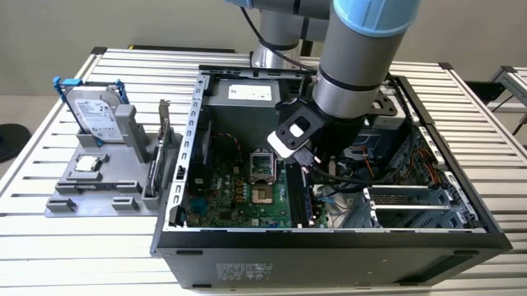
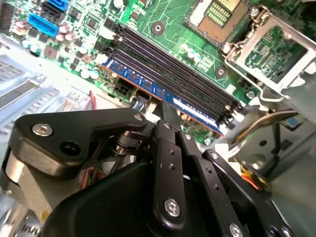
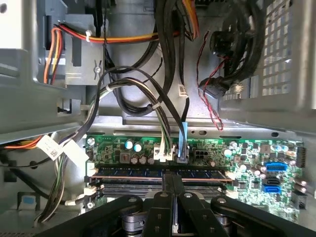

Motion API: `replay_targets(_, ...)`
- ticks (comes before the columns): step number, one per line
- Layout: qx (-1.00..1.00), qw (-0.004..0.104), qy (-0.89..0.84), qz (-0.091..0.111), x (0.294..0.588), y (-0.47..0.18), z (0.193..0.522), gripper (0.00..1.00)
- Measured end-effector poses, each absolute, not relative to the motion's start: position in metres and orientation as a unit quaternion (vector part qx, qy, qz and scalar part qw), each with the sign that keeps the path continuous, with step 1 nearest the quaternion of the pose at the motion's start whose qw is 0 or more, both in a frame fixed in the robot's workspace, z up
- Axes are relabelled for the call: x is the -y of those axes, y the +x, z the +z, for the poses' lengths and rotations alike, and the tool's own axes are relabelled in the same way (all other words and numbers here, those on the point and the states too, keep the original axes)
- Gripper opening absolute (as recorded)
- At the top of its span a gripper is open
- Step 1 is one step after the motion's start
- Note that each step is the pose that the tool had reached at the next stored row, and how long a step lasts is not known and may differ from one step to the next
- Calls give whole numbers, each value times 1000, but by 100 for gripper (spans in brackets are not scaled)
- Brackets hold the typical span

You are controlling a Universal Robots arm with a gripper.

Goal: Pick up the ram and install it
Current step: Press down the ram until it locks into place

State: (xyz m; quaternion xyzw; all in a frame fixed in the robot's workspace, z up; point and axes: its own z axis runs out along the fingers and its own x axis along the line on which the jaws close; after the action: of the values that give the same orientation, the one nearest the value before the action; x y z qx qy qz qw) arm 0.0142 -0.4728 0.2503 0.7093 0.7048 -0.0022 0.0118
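Now jaws (image 3: 173, 183) pinched on thin blue-edged ram (image 3: 148, 172), seated in black slot.

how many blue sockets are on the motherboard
2 in the first wrist view, side by side near the motherboard edge: one socket, the other socket. More may hide behind the pincer.

open computer case (image 1: 329, 237) at centre of the exterior view, on a slatted table (image 1: 485, 111). motherboard (image 1: 239, 191) inside, lower centre. ram (image 2: 163, 94) seated in the outermost slot, gripper (image 2: 165, 116) directly above it. parts stand (image 1: 99, 185) with hard drive (image 1: 95, 114) at left.
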Motion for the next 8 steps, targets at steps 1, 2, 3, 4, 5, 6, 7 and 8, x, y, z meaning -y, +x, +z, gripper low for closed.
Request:
replay_targets(1,-705,12,709,-2,473,14,254,0)
replay_targets(2,-705,12,709,-2,473,14,259,0)
replay_targets(3,-705,12,709,-2,473,14,262,0)
replay_targets(4,-705,12,709,-2,473,14,266,0)
replay_targets(5,-705,12,709,-2,473,14,270,0)
replay_targets(6,-705,12,709,-2,473,14,274,0)
replay_targets(7,-705,12,709,-2,473,14,278,0)
replay_targets(8,-705,12,709,-2,473,14,282,0)
